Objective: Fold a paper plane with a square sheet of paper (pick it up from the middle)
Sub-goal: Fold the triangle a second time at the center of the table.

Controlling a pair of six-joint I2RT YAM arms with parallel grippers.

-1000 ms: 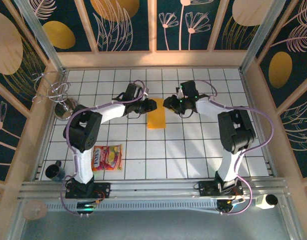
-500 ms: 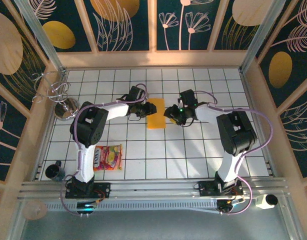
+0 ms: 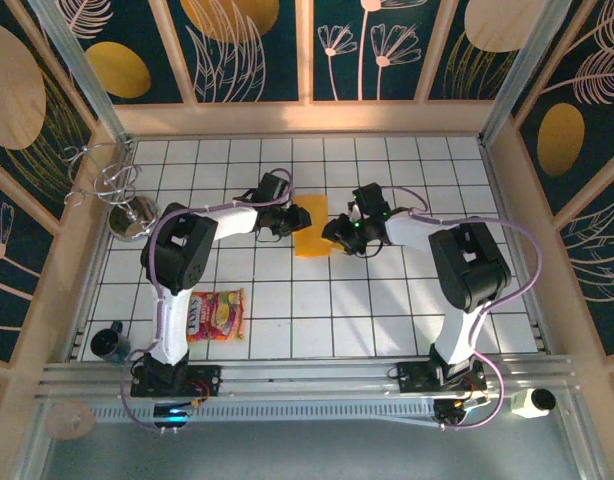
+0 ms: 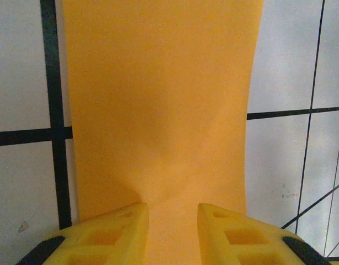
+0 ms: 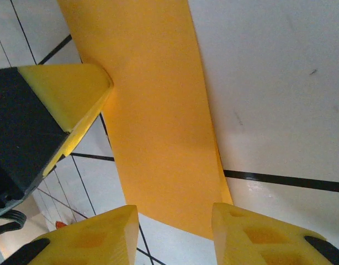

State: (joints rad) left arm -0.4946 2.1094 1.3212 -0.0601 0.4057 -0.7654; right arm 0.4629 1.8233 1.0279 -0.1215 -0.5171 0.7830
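Both low, reaching inward: left arm, right arm; left fingers, right fingers slightly parted.

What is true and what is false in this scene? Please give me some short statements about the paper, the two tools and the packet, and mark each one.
1. The orange paper lies on the tiled table between the left tool and the right tool. True.
2. The snack packet lies on top of the paper. False: it lies well apart from it, toward the near left of the table.
3. The paper is spread out as a full square. False: it shows as a narrow rectangle, longer than wide.
4. In the left wrist view, the paper reaches into the gap between the left tool's fingers. True.
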